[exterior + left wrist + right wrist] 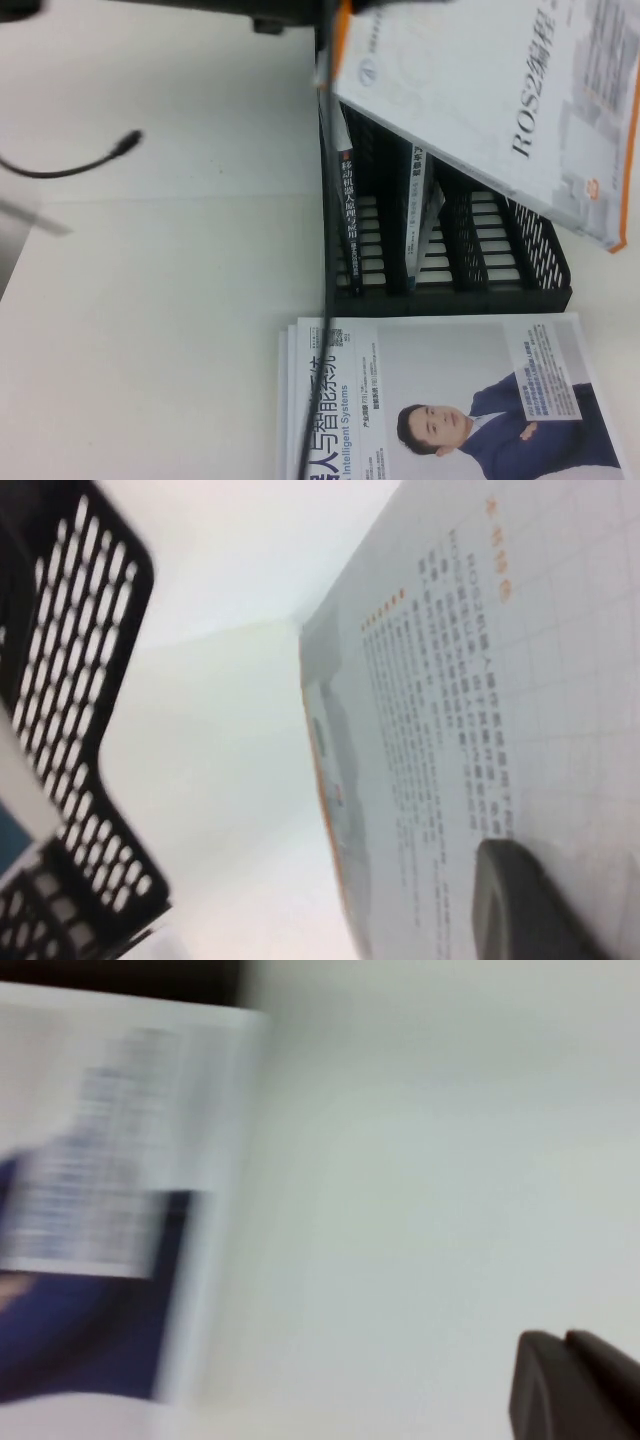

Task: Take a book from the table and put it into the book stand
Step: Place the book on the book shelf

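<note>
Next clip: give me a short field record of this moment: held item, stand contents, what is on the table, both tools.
held item: white ROS2 book, tilted above the book stand
stand contents: two upright books in the left slots
table: stack of magazines in front of the stand
left tool: closed on the ROS2 book
right tool: above bare table beside the magazines

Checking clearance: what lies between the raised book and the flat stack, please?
The book stand, in the high view; left gripper holds the book, right gripper hovers over table.
</note>
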Robot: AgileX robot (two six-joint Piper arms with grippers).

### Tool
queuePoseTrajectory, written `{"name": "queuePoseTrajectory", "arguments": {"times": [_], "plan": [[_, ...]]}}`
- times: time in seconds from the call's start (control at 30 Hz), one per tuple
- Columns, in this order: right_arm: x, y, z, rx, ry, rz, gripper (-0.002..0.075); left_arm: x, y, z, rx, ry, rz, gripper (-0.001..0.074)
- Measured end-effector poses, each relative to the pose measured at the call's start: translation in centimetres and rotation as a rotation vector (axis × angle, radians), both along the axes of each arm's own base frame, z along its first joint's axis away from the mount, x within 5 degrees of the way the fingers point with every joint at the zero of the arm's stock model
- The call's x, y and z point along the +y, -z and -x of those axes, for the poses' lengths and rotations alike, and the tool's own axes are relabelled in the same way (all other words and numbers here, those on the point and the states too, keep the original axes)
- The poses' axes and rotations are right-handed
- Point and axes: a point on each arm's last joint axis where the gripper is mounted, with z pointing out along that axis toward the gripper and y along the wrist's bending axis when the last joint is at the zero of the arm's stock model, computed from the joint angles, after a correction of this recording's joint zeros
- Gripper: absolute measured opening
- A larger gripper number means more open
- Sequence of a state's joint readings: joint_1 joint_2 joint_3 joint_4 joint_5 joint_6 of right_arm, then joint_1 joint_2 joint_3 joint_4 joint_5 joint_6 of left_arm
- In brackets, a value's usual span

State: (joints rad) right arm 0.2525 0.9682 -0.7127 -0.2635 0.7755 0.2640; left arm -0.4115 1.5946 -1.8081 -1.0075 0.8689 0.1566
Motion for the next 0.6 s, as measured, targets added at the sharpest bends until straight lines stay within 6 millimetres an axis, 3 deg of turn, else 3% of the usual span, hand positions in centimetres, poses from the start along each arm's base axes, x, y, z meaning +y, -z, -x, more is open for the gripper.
{"name": "queuePoseTrajectory", "arguments": {"times": [0.13,0.3,0.6], "plan": [[-1.8,-1.3,2.1,-0.031,0.102,0.089,-0.0003,-2.0,2.6,-3.7,0.086,-0.044,-0.027,0.0102],[-2.9,-2.9,4.9,-0.117,0.154,0.078,-0.0003,-3.1,5.4,-7.6,0.135,-0.127,-0.071,0.0102],[-3.9,-4.2,8.4,-0.212,0.199,0.042,-0.0003,-3.5,7.3,-9.6,0.156,-0.200,-0.091,0.0102]]}}
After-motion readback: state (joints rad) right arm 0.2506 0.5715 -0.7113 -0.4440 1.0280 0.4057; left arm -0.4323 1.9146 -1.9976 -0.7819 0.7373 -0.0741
